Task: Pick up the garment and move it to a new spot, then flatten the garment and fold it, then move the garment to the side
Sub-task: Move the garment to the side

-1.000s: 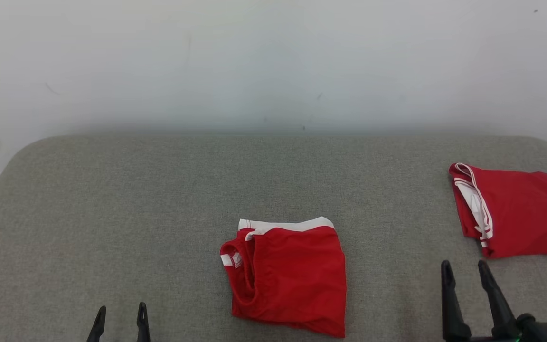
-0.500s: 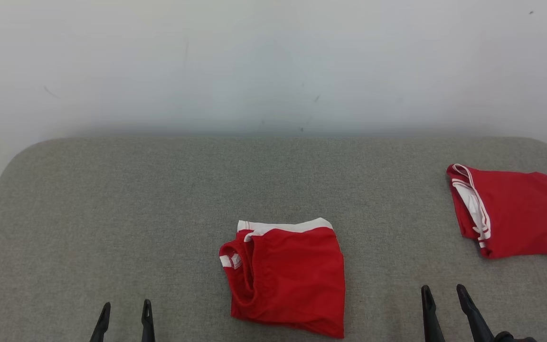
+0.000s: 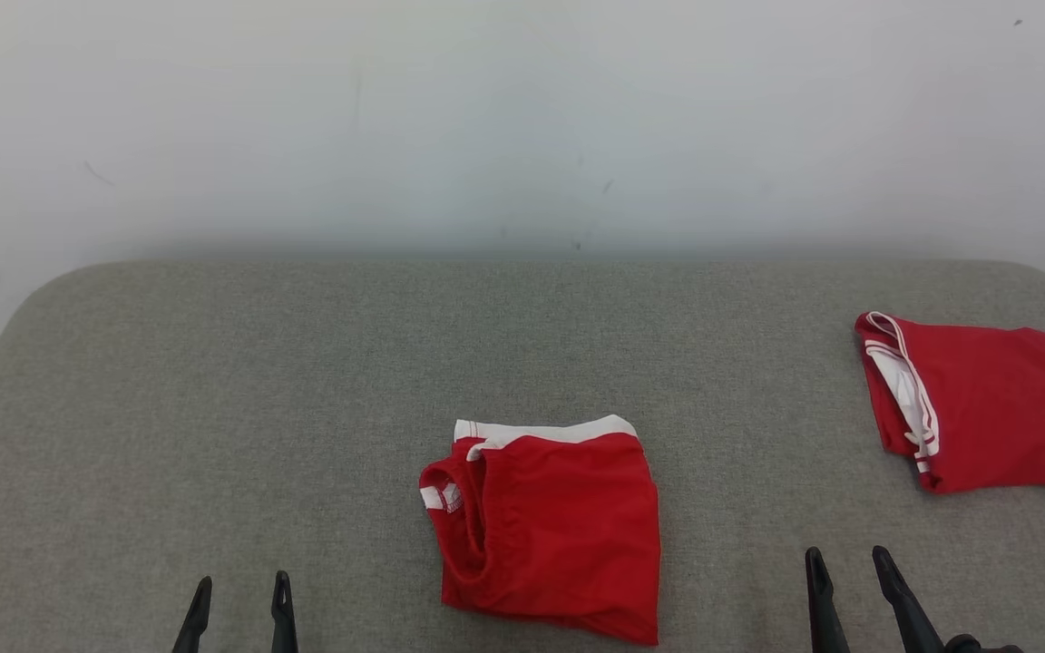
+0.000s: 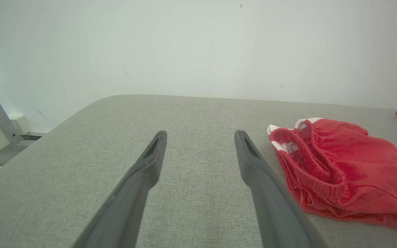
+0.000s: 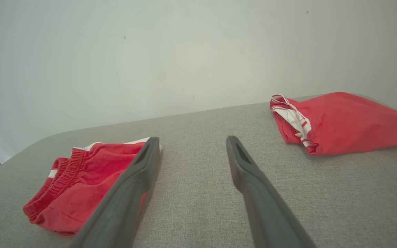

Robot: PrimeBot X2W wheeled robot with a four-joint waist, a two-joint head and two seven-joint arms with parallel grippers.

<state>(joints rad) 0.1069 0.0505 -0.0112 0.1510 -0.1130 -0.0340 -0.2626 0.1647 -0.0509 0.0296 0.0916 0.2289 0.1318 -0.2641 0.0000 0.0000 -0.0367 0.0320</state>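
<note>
Head view: folded red shorts (image 3: 550, 531) on the table (image 3: 214, 408), left pincer (image 3: 242, 580) and right pincer (image 3: 845, 551) both spread apart, holding nothing.

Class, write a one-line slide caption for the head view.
Open left gripper, open right gripper, red centre garment, second garment at right.

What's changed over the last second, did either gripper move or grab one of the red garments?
The right gripper pulled back toward the robot, dropping lower in the head view, open and empty. The left gripper barely shifted, also open. The middle garment and the right-hand garment lie unchanged on the grey surface.
</note>
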